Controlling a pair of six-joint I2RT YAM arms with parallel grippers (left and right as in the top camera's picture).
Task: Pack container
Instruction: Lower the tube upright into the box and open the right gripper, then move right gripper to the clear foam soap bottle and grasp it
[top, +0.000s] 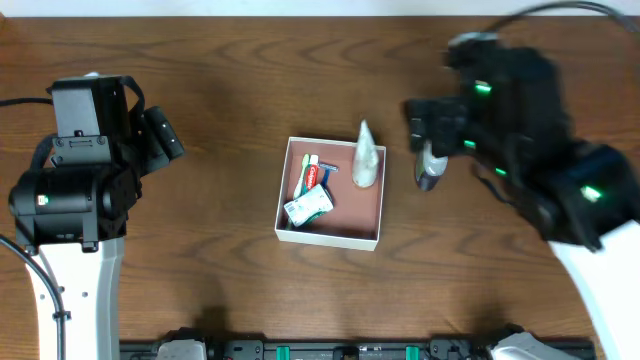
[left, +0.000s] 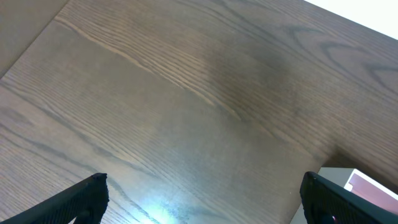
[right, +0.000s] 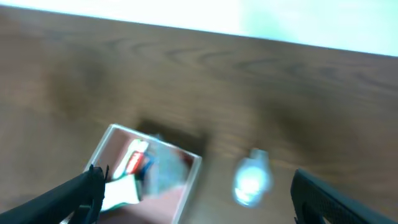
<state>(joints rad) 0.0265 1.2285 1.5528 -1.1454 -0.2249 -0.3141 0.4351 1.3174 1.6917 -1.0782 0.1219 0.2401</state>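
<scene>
The container (top: 330, 238), a shallow square box with white walls and a pink-brown inside, sits mid-table. In it lie a toothpaste tube (top: 309, 205), a toothbrush (top: 306, 175) and a clear tapered bottle (top: 366, 160) leaning at its far right corner. A small pale bottle (top: 430, 172) lies on the table just right of the box. My right gripper (top: 425, 130) hovers above that bottle, open and empty. The blurred right wrist view shows the box (right: 186, 154) and the bottle (right: 252, 180) between the spread fingers (right: 199, 199). My left gripper (top: 165, 135) is open and empty, far left of the box.
The left wrist view shows bare wood between the open fingers (left: 205, 199) and one corner of the box (left: 339, 174) at the lower right. The table's far edge runs along the top of the right wrist view.
</scene>
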